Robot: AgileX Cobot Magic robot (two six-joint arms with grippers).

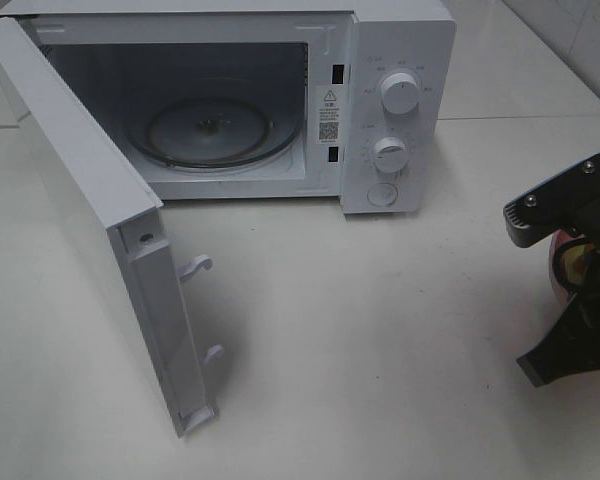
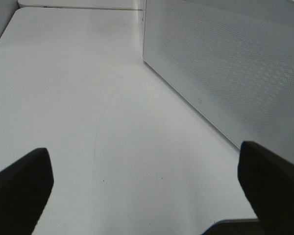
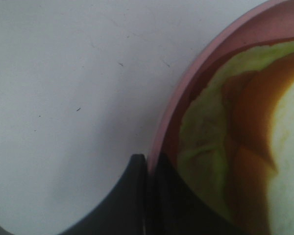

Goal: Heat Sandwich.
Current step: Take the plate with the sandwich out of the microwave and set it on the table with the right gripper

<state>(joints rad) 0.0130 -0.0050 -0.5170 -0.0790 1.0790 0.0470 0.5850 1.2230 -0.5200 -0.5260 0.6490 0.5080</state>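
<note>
The sandwich (image 3: 220, 127), with white bread, brown crust and pale green filling, lies on a round pink plate (image 3: 186, 83). My right gripper (image 3: 148, 171) is shut on the plate's rim, one finger outside and one inside. In the exterior high view the right gripper (image 1: 572, 290) is at the far right edge of the table, with only a sliver of the plate (image 1: 556, 262) and sandwich (image 1: 580, 266) showing behind it. My left gripper (image 2: 144, 196) is open and empty over bare table, beside the outer face of the microwave door (image 2: 225, 63). It is out of the exterior high view.
The white microwave (image 1: 400, 40) stands at the back with its door (image 1: 90, 220) swung wide open toward the front left. Its glass turntable (image 1: 215, 130) lies bare inside. Two knobs (image 1: 400, 92) and a button are on its right panel.
</note>
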